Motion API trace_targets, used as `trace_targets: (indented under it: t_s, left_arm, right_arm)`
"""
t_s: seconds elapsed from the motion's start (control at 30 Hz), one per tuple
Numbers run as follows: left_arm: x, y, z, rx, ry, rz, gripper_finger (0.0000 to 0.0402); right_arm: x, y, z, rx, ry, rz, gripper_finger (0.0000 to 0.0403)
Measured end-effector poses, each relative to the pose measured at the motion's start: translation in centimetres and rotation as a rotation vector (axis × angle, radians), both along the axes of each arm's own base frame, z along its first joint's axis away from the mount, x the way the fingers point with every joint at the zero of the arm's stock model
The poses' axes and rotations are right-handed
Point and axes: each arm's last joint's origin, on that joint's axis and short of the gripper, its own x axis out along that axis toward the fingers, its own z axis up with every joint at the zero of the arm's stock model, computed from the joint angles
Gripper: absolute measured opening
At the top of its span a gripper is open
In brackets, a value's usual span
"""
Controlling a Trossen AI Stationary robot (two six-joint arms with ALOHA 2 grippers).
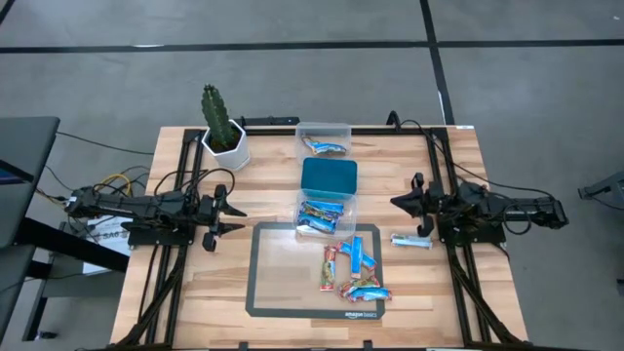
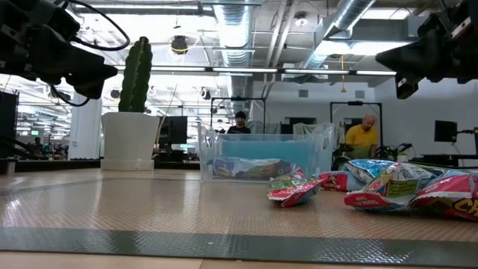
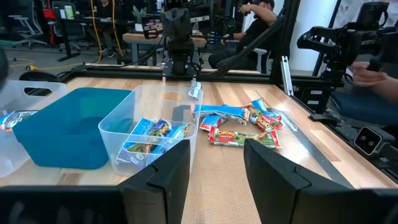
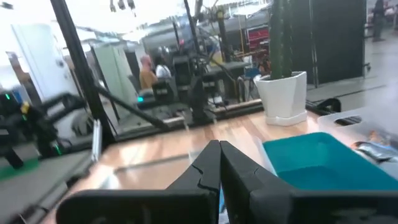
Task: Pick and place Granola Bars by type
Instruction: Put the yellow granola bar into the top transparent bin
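Several granola bars, blue, red and green-brown, lie in a loose heap (image 1: 353, 271) (image 3: 245, 124) (image 2: 373, 187) on the right part of a clear mat (image 1: 283, 283). One blue bar (image 1: 411, 241) lies alone on the wood beside the right arm. More blue bars sit in the near clear tub (image 1: 325, 216) (image 3: 152, 134) and one in the far clear tub (image 1: 324, 141). My left gripper (image 1: 229, 216) (image 3: 214, 168) hovers open left of the mat, pointing at the tubs. My right gripper (image 1: 400, 202) (image 4: 219, 165) hovers shut right of the teal tub, holding nothing.
A teal tub (image 1: 329, 177) (image 3: 74, 127) stands between the two clear tubs. A cactus in a white pot (image 1: 222, 132) (image 2: 134, 112) stands at the far left of the table. Black frame rails run along both sides. People sit in the room beyond.
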Motion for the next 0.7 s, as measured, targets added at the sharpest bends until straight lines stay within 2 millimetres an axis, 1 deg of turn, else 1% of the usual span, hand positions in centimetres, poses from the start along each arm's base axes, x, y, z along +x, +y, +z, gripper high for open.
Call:
trace_targets:
  t_s: [0.23, 0.3, 0.37, 0.43, 0.53, 0.63, 0.7]
  left_arm:
    - [0.0, 0.0, 0.0, 0.000, 0.000, 0.000, 0.0144]
    - [0.0, 0.0, 0.0, 0.000, 0.000, 0.000, 0.0144]
    - [0.0, 0.0, 0.0, 0.000, 0.000, 0.000, 0.0144]
    - [0.0, 0.0, 0.0, 0.000, 0.000, 0.000, 0.0144]
    - [0.0, 0.0, 0.0, 0.000, 0.000, 0.000, 0.0144]
    - [0.0, 0.0, 0.0, 0.000, 0.000, 0.000, 0.0144]
    - [0.0, 0.0, 0.0, 0.000, 0.000, 0.000, 0.0144]
  right_arm:
    - [-0.2, 0.0, 1.3, 0.010, -0.132, 0.001, 0.0000]
    - [-0.2, 0.0, 1.5, 0.003, -0.143, -0.010, 0.0000]
    - [-0.2, -0.1, 1.6, -0.001, -0.067, -0.045, 0.0000]
    - [-0.2, -0.3, 2.1, 0.002, 0.003, -0.090, 0.0000]
    - [0.3, -0.4, 2.6, 0.011, 0.123, -0.139, 0.0000]
    - [1.2, -0.4, 4.0, 0.005, 0.199, -0.135, 0.0000]
    - [2.1, -0.2, 4.8, -0.002, 0.288, -0.123, 0.0000]
